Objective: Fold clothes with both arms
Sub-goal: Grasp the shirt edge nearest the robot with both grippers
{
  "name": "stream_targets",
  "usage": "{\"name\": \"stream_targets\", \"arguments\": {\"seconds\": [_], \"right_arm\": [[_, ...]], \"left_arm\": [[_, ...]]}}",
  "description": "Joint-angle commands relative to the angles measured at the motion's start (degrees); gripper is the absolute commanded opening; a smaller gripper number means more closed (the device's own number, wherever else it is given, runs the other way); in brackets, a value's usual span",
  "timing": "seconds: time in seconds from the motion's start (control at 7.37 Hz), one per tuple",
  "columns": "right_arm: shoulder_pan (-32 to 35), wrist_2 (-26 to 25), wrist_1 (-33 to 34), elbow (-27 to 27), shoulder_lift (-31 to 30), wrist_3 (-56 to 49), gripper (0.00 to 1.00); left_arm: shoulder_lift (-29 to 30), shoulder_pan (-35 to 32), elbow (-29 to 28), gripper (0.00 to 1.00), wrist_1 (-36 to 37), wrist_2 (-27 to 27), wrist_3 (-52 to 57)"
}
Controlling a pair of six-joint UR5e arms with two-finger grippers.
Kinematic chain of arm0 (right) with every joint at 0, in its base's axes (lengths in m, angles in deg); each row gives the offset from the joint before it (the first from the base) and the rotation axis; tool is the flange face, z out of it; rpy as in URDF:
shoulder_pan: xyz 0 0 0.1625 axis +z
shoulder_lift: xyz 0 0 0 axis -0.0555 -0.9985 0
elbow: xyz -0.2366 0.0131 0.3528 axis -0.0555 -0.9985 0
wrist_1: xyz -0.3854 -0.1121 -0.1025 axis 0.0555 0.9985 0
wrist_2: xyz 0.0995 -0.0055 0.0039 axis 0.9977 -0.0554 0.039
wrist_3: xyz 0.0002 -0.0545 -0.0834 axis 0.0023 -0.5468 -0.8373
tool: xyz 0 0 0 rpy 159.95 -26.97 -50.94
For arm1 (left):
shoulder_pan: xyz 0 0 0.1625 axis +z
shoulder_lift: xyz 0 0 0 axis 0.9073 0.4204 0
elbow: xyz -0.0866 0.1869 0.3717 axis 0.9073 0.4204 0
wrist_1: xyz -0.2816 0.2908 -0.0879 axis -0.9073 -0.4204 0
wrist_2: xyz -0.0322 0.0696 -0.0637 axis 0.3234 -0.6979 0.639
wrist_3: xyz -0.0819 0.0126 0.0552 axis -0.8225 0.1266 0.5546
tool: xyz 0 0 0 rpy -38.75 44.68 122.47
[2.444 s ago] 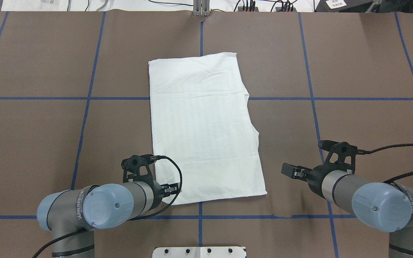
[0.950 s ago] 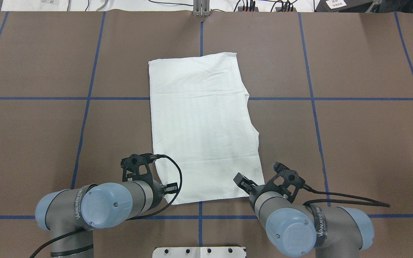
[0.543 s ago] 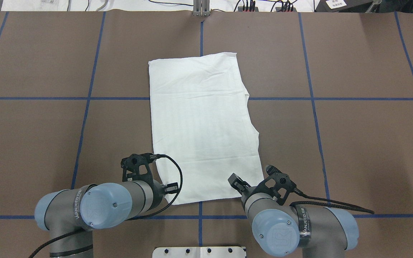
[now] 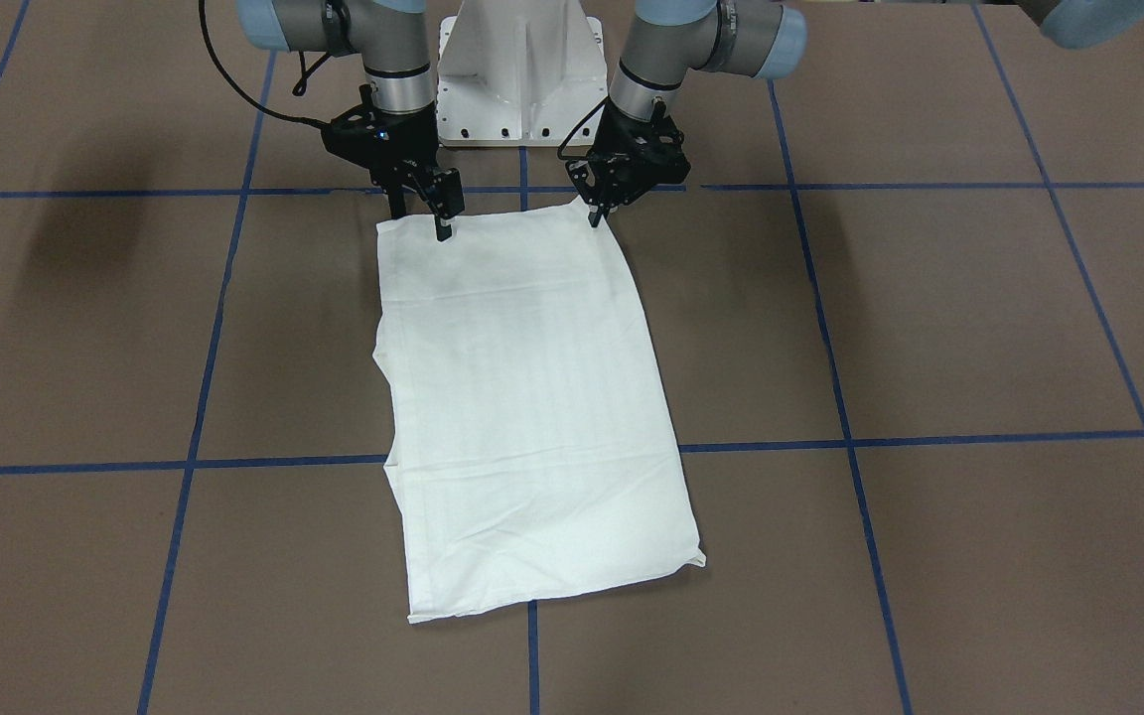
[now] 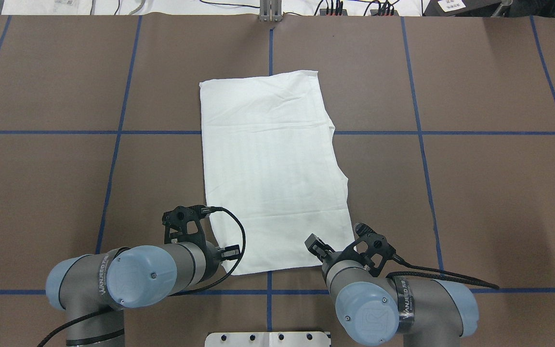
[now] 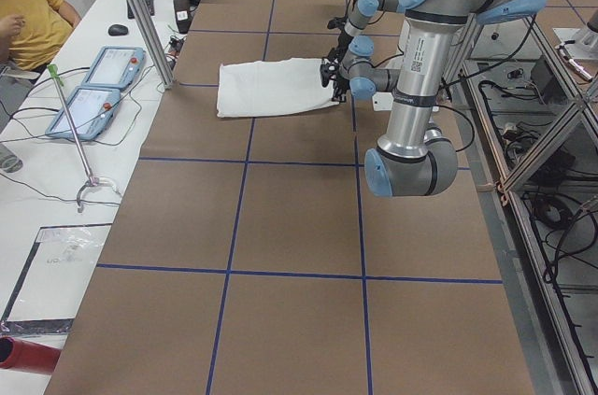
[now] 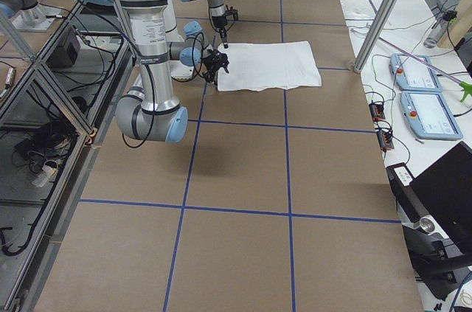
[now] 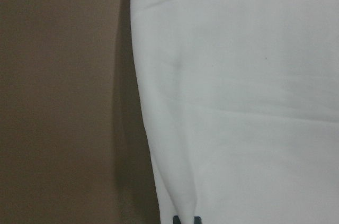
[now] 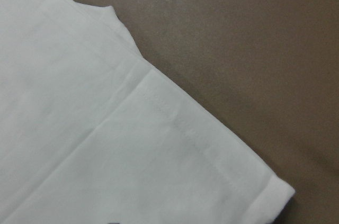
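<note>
White T-shirt [image 8: 238,102] covers the right; brown table [image 8: 58,97] lies left.

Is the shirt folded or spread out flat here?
Folded. The shirt lies as a narrow rectangle with no sleeves or collar showing, and stepped layered edges run along one long side.

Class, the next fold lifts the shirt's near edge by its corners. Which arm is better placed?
Left. The left gripper looks shut on the shirt at its near corner. The right gripper hangs open over the cloth, in from its corner.
</note>
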Motion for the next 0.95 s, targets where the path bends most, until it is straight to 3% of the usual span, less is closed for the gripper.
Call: {"name": "stream_targets", "arguments": {"seconds": [0.0, 0.14, 0.27, 0.41, 0.81], "right_arm": [[0.1, -0.1, 0.1, -0.1, 0.5, 2.2, 0.38], [0.1, -0.3, 0.2, -0.2, 0.6, 2.3, 0.29], [0.3, -0.6, 0.2, -0.5, 1.2, 2.3, 0.08], [0.8, -0.5, 1.7, -0.8, 2.8, 2.4, 0.00], [1.6, -0.4, 5.0, -0.9, 4.6, 2.3, 0.00]], "left_arm": [[0.0, 0.0, 0.0, 0.00, 0.0, 0.0, 0.0], [0.0, -0.1, 0.1, 0.00, 0.0, 0.0, 0.0], [0.0, -0.1, 0.1, 0.00, 0.0, 0.0, 0.1], [0.0, -0.1, 0.2, 0.00, -0.1, 0.0, 0.0], [0.1, -0.1, 0.6, 0.00, -0.1, 0.3, 0.2]]}}
